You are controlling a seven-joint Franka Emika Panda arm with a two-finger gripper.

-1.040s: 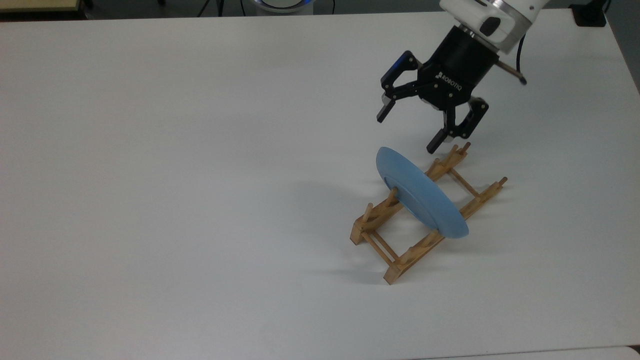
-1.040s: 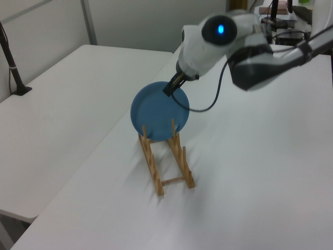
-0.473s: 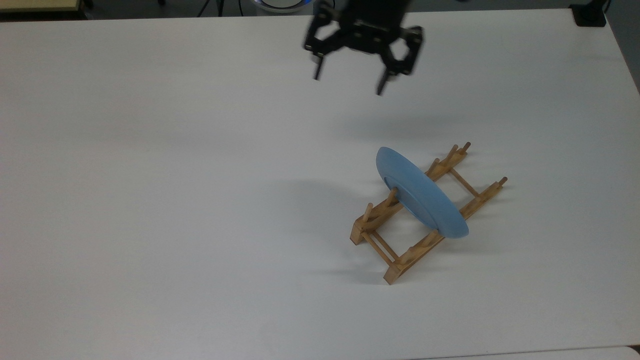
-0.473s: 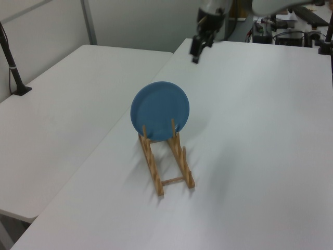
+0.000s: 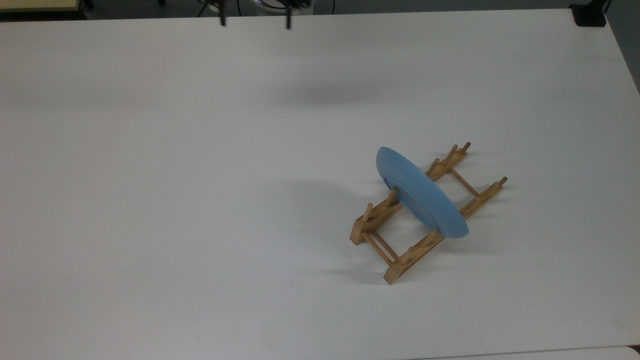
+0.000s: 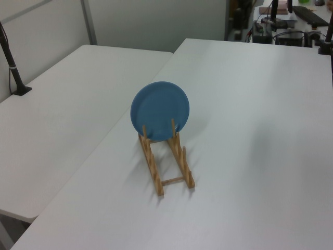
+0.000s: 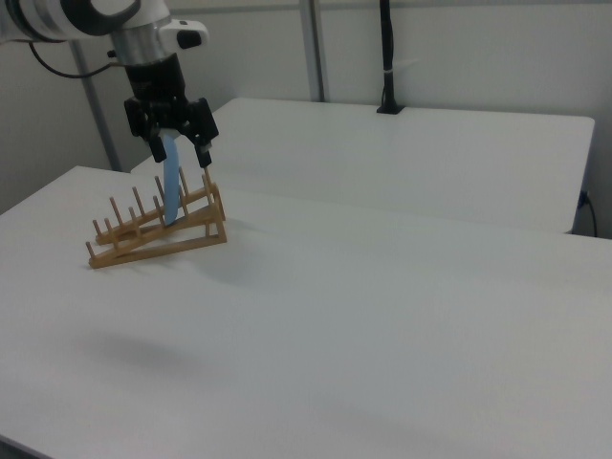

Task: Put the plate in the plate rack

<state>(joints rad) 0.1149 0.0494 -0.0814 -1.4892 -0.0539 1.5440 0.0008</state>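
Now that the claw (image 5: 254, 21), fingers apart, has retreated to the bench's (image 5: 150, 200) far edge in the top view, the plate (image 5: 422, 192) stands unaided in the plate rack (image 5: 400, 267); placement appears complete.

A large white table (image 5: 200, 200) with a smooth, plain top carries the scene. Directly on it sits a small light-brown wooden plate rack (image 5: 400, 235), placed toward the top view's right and lying at an angle to the table's edges. Its two parallel rails slope, raised off the tabletop at one end, joined by thin cross dowels, with upright pegs along each rail. In the left view the plate rack (image 6: 166, 161) sits near the table's left edge, and a second white table (image 6: 52, 114) stands just beside it.
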